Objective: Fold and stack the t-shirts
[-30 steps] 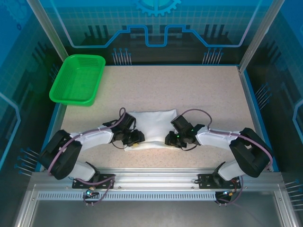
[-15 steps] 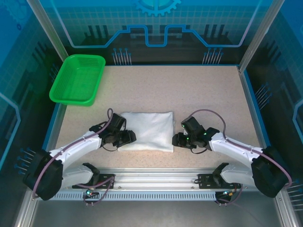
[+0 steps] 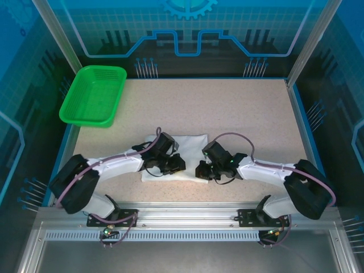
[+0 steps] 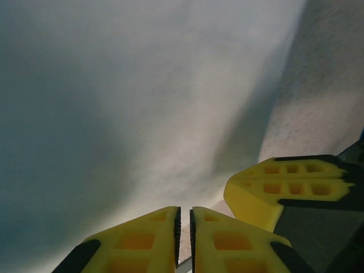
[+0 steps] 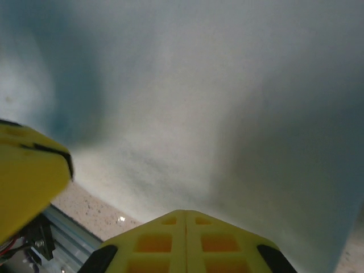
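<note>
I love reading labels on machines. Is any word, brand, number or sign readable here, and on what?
None can be read.
t-shirt: plain white cloth, no print in sight.
basket: no label to be seen.
back wall: a gear drawing and lines, no letters.

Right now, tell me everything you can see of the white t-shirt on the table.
The t-shirt is white soft cloth, folded into a rough rectangle lying on the speckled table, near the front edge and apart from the green basket. The left gripper, slightly open, and right gripper, shut, are both at its near edge, close together; whether they pinch cloth I cannot tell. The fabric looks smooth, softly shadowed.
</note>
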`<state>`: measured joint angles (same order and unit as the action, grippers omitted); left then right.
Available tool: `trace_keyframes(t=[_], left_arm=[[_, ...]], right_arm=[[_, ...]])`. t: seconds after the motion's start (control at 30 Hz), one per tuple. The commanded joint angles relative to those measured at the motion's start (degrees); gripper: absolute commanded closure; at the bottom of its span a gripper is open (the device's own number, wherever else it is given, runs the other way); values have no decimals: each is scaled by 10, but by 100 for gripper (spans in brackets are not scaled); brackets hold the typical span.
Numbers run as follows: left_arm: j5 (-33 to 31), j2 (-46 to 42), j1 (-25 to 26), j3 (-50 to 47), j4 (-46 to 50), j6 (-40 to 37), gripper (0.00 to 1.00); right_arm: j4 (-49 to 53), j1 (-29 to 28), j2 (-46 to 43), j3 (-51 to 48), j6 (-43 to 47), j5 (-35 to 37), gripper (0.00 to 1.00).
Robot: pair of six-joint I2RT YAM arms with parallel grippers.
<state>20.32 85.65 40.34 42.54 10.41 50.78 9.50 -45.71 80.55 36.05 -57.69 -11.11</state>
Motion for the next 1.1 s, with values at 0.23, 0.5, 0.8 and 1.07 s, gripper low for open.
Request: trace_keyframes(t=[0.23, 0.5, 0.8, 1.07], left_arm=[[-82, -41, 2, -63, 160, -72, 79], [-163, -126, -2, -93, 260, -65, 72], [-236, -302, -13, -55, 322, -43, 47], [-266, -396, -63, -109, 264, -47, 19]], right_arm=[[67, 27, 50, -1, 26, 29, 94], [79, 55, 17, -5, 50, 20, 84], [173, 137, -133, 25, 113, 84, 29], [226, 190, 23, 149, 223, 53, 25]])
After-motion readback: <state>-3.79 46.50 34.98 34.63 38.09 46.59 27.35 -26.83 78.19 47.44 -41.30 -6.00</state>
